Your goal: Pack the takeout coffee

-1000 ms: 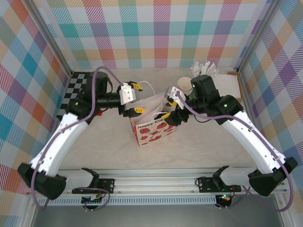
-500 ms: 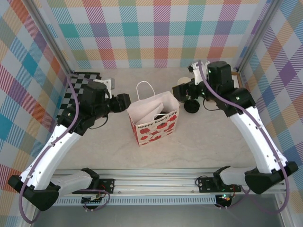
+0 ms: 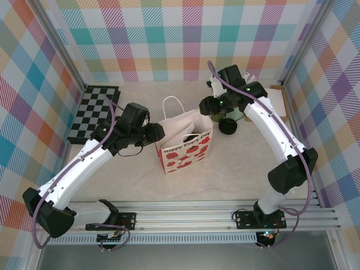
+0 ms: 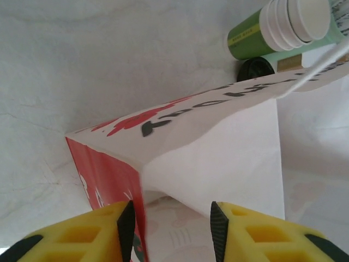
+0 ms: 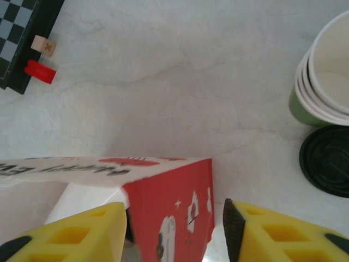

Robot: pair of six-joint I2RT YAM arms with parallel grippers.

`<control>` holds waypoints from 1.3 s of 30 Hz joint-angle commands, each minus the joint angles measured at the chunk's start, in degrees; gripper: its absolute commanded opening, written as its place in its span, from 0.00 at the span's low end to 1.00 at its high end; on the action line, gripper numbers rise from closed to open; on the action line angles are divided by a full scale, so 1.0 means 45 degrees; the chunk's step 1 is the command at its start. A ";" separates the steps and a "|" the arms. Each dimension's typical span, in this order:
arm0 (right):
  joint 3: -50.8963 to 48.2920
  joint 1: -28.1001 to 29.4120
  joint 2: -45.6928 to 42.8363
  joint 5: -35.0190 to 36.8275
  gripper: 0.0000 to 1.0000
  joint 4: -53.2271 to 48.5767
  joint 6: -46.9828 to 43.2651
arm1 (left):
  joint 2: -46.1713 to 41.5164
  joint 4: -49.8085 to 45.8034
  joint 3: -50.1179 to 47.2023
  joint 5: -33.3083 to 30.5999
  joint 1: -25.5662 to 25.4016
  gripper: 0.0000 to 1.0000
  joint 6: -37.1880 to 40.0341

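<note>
At table (image 3: 253,169) centre, paper bag (image 3: 183,147) stands open. L end effector (image 4: 169,218) is at its left rim w/ bag edge between the jaws, jaws apart. R end effector (image 5: 174,224) hovers over bag's right side, jaws apart too. Behind-right, loose black lid lies flat on table, outside bag, just beside stacked lidless cups (image 5: 327,76).

White paper bag with red print (image 3: 183,149): thin matt paper, creased. Loose black lid: plastic, smooth, slight sheen, ridged rim. Stacked lidless green paper cups (image 5: 324,76): matt white insides. Pale marbled tabletop (image 5: 163,71): smooth, matt. Silver metal rail (image 3: 185,216): dull sheen.
</note>
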 commanded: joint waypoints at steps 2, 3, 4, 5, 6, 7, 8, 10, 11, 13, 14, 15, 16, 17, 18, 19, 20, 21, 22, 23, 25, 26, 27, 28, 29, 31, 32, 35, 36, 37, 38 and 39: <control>-0.0130 0.0022 -0.0285 -0.1103 0.48 -0.0333 -0.0175 | 0.0236 -0.0330 0.0201 0.0206 -0.0156 0.29 -0.0058; -0.0176 0.0032 -0.0284 -0.1139 0.46 -0.0335 -0.0173 | 0.0321 -0.0324 0.0276 0.0192 -0.0156 0.27 -0.0002; -0.0259 0.0024 -0.0285 -0.1164 0.45 -0.0336 -0.0177 | 0.0427 -0.0337 0.0342 0.0167 -0.0156 0.25 0.0085; -0.0299 0.0025 -0.0286 -0.1188 0.45 -0.0350 -0.0243 | 0.0502 -0.0379 0.0424 0.0081 -0.0156 0.24 0.0123; -0.0309 0.0024 -0.0270 -0.1188 0.44 -0.0382 -0.0295 | 0.0595 -0.0433 0.0501 0.0050 -0.0156 0.23 0.0180; -0.0295 0.0018 -0.0238 -0.1188 0.44 -0.0454 -0.0343 | 0.0677 -0.0509 0.0594 0.0012 -0.0156 0.22 0.0252; -0.0262 0.0024 -0.0193 -0.1114 0.43 -0.0562 -0.0353 | 0.0747 -0.0573 0.0665 -0.0018 -0.0156 0.20 0.0286; -0.0232 0.0024 -0.0149 -0.0967 0.37 -0.0718 -0.0392 | 0.0850 -0.0580 0.0714 -0.0038 -0.0156 0.17 0.0338; -0.0256 0.0025 -0.0185 -0.0899 0.33 -0.0744 -0.0391 | 0.0889 -0.0530 0.0705 -0.0057 -0.0156 0.16 0.0330; -0.0382 0.0025 -0.0318 -0.0786 0.25 -0.0618 -0.0393 | 0.1017 -0.0442 0.0742 -0.0113 -0.0156 0.11 0.0400; -0.0402 0.0026 -0.0378 -0.0694 0.23 -0.0570 -0.0392 | 0.1127 -0.0401 0.0823 -0.0188 -0.0161 0.10 0.0473; -0.0366 0.0024 -0.0392 -0.0556 0.21 -0.0571 -0.0392 | 0.1223 -0.0366 0.0931 -0.0307 -0.0156 0.09 0.0574; -0.0296 0.0024 -0.0383 -0.0310 0.18 -0.0554 -0.0377 | 0.1394 -0.0327 0.1111 -0.0412 -0.0146 0.08 0.0702; -0.0266 0.0023 -0.0364 -0.0007 0.15 -0.0506 -0.0306 | 0.1567 -0.0326 0.1292 -0.0554 -0.0137 0.08 0.0814; -0.0205 0.0011 -0.0354 0.0279 0.11 -0.0440 -0.0234 | 0.1764 -0.0293 0.1523 -0.0666 -0.0127 0.07 0.0971; -0.0142 0.0009 -0.0328 0.0560 0.09 -0.0398 -0.0171 | 0.1947 -0.0273 0.1707 -0.0791 -0.0093 0.07 0.1149; -0.0034 0.0005 -0.0278 0.0866 0.07 -0.0410 -0.0081 | 0.2136 -0.0230 0.1893 -0.0929 -0.0047 0.06 0.1305; 0.0100 0.0004 -0.0213 0.1167 0.06 -0.0412 0.0028 | 0.2320 -0.0194 0.2103 -0.1004 0.0030 0.06 0.1460; 0.0168 -0.0003 -0.0183 0.1381 0.06 -0.0379 0.0154 | 0.2484 -0.0104 0.2238 -0.1015 0.0118 0.06 0.1596; 0.0248 -0.0015 -0.0125 0.1548 0.06 -0.0340 0.0276 | 0.2663 -0.0034 0.2417 -0.1015 0.0216 0.06 0.1755; 0.0386 -0.0035 -0.0015 0.1708 0.06 -0.0284 0.0499 | 0.3010 0.0075 0.2746 -0.0916 0.0430 0.05 0.2106; 0.0498 -0.0034 0.0080 0.1822 0.06 -0.0334 0.0622 | 0.3215 0.0100 0.2897 -0.0764 0.0584 0.06 0.2258; 0.0626 -0.0050 0.0172 0.1902 0.07 -0.0400 0.0726 | 0.3434 0.0108 0.3084 -0.0572 0.0756 0.05 0.2383; 0.0711 -0.0054 0.0261 0.1953 0.08 -0.0444 0.0794 | 0.3640 0.0086 0.3239 -0.0348 0.0925 0.05 0.2484; 0.0843 -0.0073 0.0389 0.2023 0.08 -0.0527 0.0866 | 0.3843 0.0040 0.3438 -0.0137 0.1084 0.05 0.2588; 0.1129 -0.0127 0.0673 0.2083 0.10 -0.0799 0.0980 | 0.4201 -0.0085 0.3823 0.0050 0.1316 0.06 0.2800; 0.1274 -0.0149 0.0850 0.2122 0.10 -0.0915 0.1057 | 0.4367 -0.0088 0.3995 0.0150 0.1412 0.07 0.2929; 0.1499 -0.0191 0.1141 0.2142 0.11 -0.1087 0.1241 | 0.4935 -0.0280 0.4626 0.0451 0.1669 0.08 0.3251; 0.1571 -0.0200 0.1175 0.2145 0.12 -0.1151 0.1296 | 0.5114 -0.0383 0.4858 0.0548 0.1715 0.08 0.3353; 0.1639 -0.0199 0.1223 0.2132 0.12 -0.1182 0.1340 | 0.5326 -0.0506 0.5105 0.0615 0.1774 0.08 0.3446; 0.1685 -0.0205 0.1228 0.2132 0.12 -0.1208 0.1394 | 0.5470 -0.0569 0.5314 0.0687 0.1817 0.08 0.3533; 0.1739 -0.0206 0.1219 0.2154 0.13 -0.1258 0.1404 | 0.5600 -0.0627 0.5484 0.0728 0.1850 0.08 0.3610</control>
